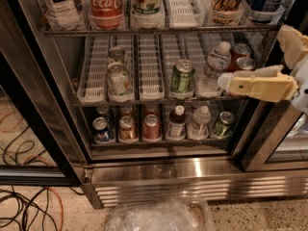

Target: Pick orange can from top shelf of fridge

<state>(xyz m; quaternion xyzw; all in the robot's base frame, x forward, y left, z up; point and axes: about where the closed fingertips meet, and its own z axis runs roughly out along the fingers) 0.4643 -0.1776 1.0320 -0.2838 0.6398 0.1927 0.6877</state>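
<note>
The orange can (pixel 226 1) stands on the top shelf (pixel 159 31) of the fridge (pixel 159 177), right of an empty white lane tray; its top is cut off by the frame edge. A red Coca-Cola can (pixel 106 1) stands further left on the same rack. My gripper (pixel 253 57) is at the right edge, in front of the middle rack and below and to the right of the orange can. One cream finger (pixel 260 84) points left and the other (pixel 292 43) sits higher. It is open and holds nothing.
The middle rack holds a green can (pixel 182 77), a water bottle (pixel 214 66), red cans (pixel 240 57) and silver cans (pixel 118 78). The bottom rack carries several cans and small bottles. A black door frame (pixel 33 124) stands at left, cables (pixel 24 201) lie on the floor, and clear plastic (pixel 159 215) sits below.
</note>
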